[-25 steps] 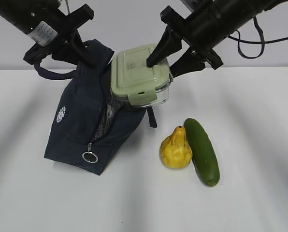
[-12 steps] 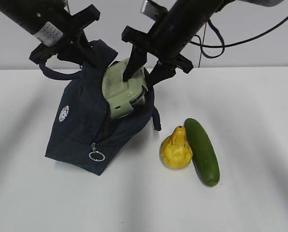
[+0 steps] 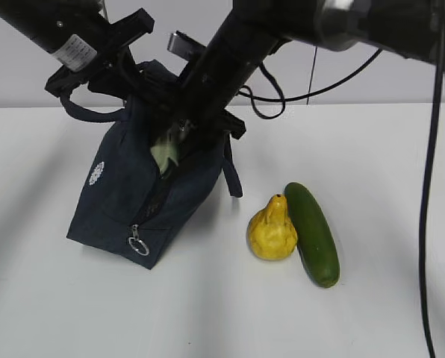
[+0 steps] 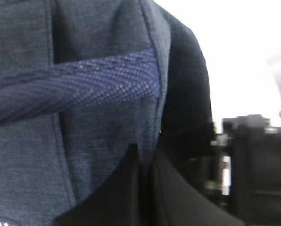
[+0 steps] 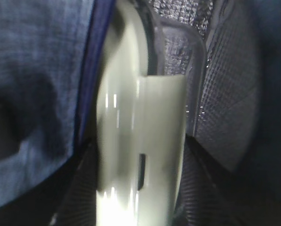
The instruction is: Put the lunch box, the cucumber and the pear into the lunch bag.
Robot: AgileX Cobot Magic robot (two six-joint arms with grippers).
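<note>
Now R jaws grip lunch box [image 5: 140,155] inside lunch bag [image 3: 125,194], L jaws clenched on bag edge

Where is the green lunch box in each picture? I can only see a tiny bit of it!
Exterior view: only a pale green sliver of the lunch box shows, upper left of centre, in the mouth of the lunch bag.
Left wrist view: not in it; only navy fabric and a handle.
Right wrist view: the lunch box fills the centre, on edge, between the bag's walls.
Shared landmark: the navy lunch bag.
</note>
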